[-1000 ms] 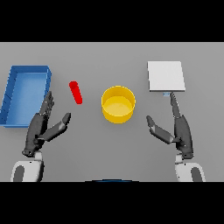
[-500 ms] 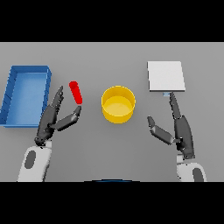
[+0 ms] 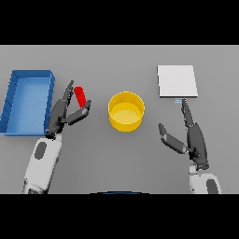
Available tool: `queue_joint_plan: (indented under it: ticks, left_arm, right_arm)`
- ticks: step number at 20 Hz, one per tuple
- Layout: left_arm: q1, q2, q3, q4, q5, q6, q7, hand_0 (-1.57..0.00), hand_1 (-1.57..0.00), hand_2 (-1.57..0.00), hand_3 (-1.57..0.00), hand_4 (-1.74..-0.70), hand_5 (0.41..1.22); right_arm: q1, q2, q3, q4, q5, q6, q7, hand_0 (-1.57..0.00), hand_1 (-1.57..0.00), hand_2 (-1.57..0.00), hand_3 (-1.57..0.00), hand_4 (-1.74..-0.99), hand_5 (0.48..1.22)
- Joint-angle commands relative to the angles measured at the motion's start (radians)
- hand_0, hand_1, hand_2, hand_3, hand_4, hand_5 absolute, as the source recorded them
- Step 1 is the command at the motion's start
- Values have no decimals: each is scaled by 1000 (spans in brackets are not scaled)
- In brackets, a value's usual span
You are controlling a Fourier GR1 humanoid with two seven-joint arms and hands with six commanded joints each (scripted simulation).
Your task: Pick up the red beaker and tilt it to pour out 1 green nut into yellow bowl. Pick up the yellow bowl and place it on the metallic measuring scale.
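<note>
Red beaker point(image 3: 80, 96) between left hand point(image 3: 60, 116) fingers point(image 3: 66, 94)

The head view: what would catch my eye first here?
Probably the yellow bowl at the table's middle, bright against the grey. Left of it, the left hand has its fingers spread around a small red beaker, beside a blue tray. A white scale lies far right.

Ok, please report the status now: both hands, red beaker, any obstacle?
Left hand open around red beaker, not gripping. Right hand open, idle near scale. Yellow bowl free, nothing blocking.
</note>
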Motion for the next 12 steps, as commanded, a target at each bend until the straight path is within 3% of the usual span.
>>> queue_joint_plan:
  ticks: [1, 6, 12]
  left_arm:
    - [-19, 1, 2, 23, -4, 2, -3, 1, 1, 1, 1, -1287, 685]
    - [-91, -1, 14, 113, -14, 9, -12, 1, 1, 1, 1, -1293, 686]
    - [-176, -11, 44, 212, 1, 11, -31, 1, 1, 1, 1, -1309, 688]
  right_arm:
    - [2, 5, 1, -4, -3, 0, -3, 1, 1, 1, 1, -1269, 638]
    - [7, -7, -6, 3, -8, 4, -15, 1, 1, 1, 1, -1267, 644]
    - [-12, 5, -8, -4, -17, 1, 12, 1, 1, 1, 1, -1269, 640]
